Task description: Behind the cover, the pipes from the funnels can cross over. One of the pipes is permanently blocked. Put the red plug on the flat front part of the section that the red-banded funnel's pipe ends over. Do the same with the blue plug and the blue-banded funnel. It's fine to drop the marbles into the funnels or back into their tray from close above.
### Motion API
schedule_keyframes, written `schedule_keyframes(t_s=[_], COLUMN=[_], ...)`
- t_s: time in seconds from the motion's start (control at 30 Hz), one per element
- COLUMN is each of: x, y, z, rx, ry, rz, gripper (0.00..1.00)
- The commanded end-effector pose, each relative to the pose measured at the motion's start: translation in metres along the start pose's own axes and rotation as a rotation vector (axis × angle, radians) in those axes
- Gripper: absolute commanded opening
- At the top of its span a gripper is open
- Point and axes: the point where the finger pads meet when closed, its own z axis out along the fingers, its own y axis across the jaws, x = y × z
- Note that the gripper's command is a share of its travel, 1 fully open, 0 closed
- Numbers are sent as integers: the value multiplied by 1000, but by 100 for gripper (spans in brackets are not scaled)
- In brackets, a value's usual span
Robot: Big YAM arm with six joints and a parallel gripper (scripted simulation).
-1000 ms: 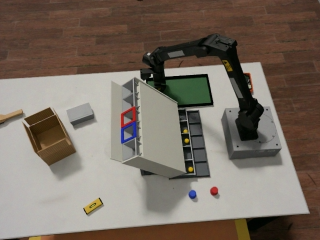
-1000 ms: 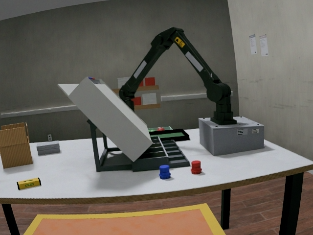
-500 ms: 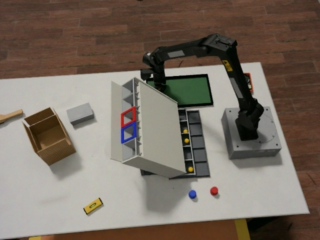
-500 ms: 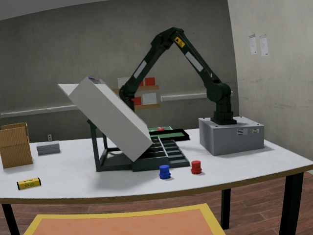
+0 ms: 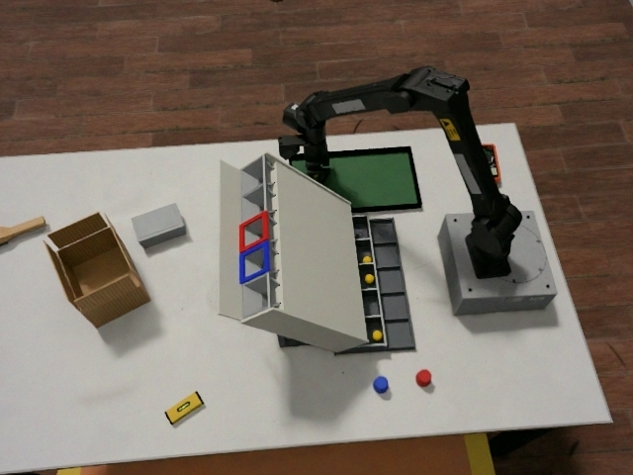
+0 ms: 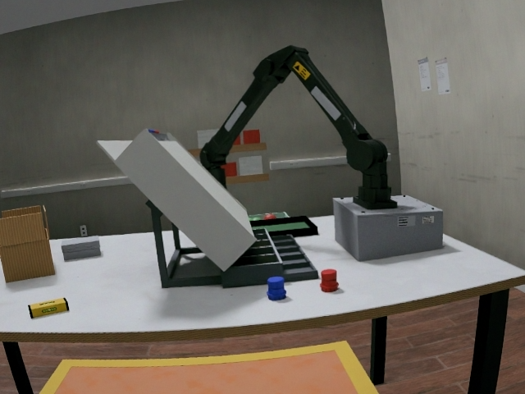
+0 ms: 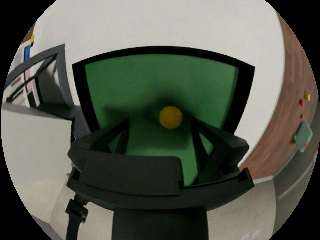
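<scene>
My gripper (image 5: 316,172) (image 7: 160,121) is open and hangs low over the left end of the green marble tray (image 5: 388,178) (image 7: 120,87), just behind the white cover (image 5: 312,265) (image 6: 186,199). In the wrist view a yellow marble (image 7: 170,116) lies on the tray between and below the fingers. The red-banded funnel (image 5: 241,237) and the blue-banded funnel (image 5: 241,268) sit side by side at the cover's top. Three yellow marbles (image 5: 366,258) (image 5: 369,278) (image 5: 377,334) lie in sections of the dark catch tray (image 5: 396,307). The red plug (image 5: 423,377) (image 6: 329,280) and the blue plug (image 5: 380,384) (image 6: 276,288) stand on the table in front.
A cardboard box (image 5: 94,268), a grey block (image 5: 157,224), a yellow level (image 5: 184,407) and a wooden tool (image 5: 20,227) lie on the left. The arm's grey base (image 5: 531,286) stands at the right, with an orange object (image 5: 492,160) behind it.
</scene>
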Motion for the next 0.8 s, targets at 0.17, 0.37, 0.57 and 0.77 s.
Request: schedule_keyframes(t_s=[0.17, 0.37, 0.57, 0.77], x=[-11, -12, -13, -13], y=[-22, -20, -13, -7], z=[-9, -13, -23, -34], rx=[17, 17, 19, 20], ry=[-15, -15, -16, -18], rz=[7, 8, 8, 7], gripper=[80, 80, 80, 80])
